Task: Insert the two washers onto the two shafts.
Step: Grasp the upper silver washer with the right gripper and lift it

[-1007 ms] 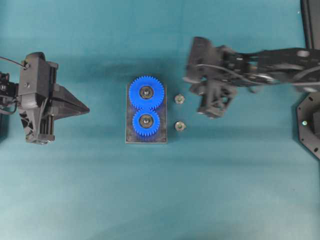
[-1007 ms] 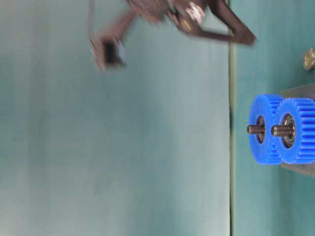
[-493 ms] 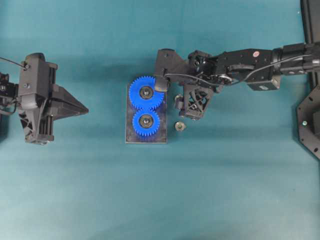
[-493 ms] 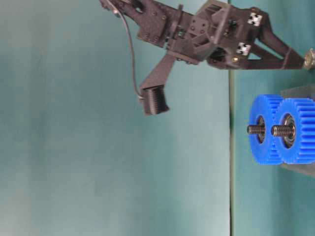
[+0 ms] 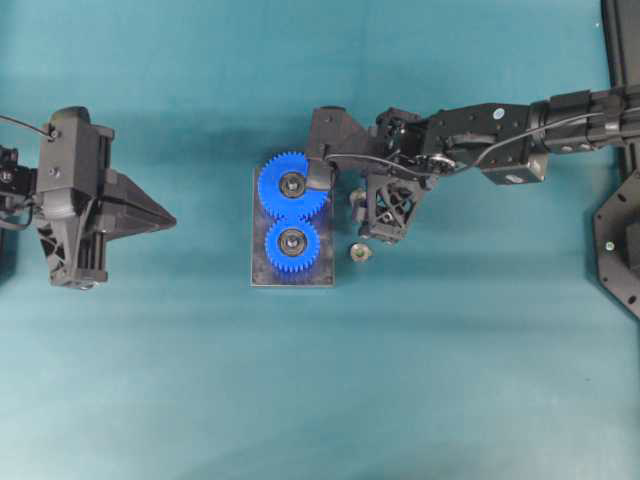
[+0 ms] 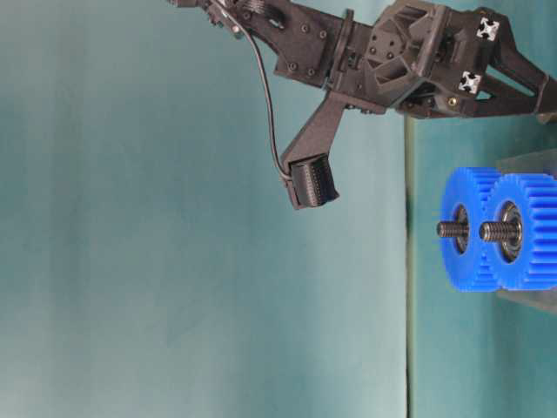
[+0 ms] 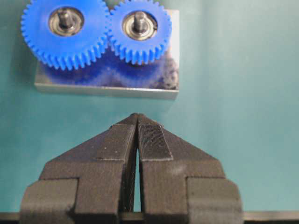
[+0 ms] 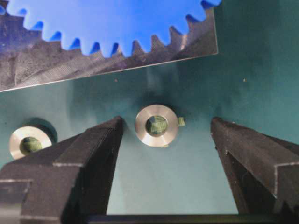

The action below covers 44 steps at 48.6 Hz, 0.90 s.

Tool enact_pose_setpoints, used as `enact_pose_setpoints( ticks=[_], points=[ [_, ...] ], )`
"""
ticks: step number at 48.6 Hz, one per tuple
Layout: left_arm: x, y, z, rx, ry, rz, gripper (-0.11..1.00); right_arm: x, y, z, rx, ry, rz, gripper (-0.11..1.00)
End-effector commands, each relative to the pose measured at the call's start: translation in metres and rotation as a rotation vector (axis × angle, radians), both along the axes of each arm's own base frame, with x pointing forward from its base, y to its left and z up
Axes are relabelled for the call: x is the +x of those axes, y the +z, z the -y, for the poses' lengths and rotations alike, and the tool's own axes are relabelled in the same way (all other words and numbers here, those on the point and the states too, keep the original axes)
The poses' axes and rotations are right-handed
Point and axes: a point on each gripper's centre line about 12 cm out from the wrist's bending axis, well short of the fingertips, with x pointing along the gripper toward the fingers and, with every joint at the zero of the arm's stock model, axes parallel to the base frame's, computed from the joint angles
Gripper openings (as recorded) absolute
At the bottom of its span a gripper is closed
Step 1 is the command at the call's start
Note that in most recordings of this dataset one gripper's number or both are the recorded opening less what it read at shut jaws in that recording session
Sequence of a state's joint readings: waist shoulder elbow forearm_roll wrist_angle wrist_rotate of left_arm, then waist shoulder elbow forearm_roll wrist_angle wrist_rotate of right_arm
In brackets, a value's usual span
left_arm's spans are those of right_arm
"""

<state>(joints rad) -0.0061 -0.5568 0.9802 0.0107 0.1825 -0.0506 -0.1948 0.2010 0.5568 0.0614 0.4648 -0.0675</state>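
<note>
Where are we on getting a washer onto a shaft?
Done: nothing fitted yet; both threaded steel shafts through the blue plastic gears stand bare. In hand: the right claw is open, straddling one round silver metal washer on the teal table, not gripping it. The left claw sits shut. Left: grasp, lift, slide it onto a shaft.

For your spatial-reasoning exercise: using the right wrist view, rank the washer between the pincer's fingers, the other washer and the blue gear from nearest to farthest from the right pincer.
1. Washer: between the open fingers of the right pincer.
2. Other washer: outside one finger, on the mat.
3. Blue gear: farthest, on the metal base beyond both washers.
</note>
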Motion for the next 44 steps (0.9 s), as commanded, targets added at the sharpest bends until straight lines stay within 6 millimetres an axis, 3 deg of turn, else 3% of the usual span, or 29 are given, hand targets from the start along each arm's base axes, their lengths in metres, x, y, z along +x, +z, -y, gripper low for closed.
enact_pose_setpoints(
  ticks=[1,11,33,44],
  points=[
    [0.001,0.006,0.000,0.001,0.001,0.023,0.00,0.005,0.006,0.000,-0.007,0.010,0.022,0.81],
    [0.001,0.006,0.000,0.000,0.000,0.023,0.00,0.004,0.003,-0.003,-0.004,0.015,0.013,0.72],
    [0.002,0.005,0.000,0.000,0.000,0.025,0.00,0.004,0.002,-0.011,0.001,0.026,0.003,0.31],
    [0.002,0.006,0.000,-0.001,0.001,0.026,0.00,0.004,0.015,-0.010,-0.006,0.032,0.013,0.31]
  ],
)
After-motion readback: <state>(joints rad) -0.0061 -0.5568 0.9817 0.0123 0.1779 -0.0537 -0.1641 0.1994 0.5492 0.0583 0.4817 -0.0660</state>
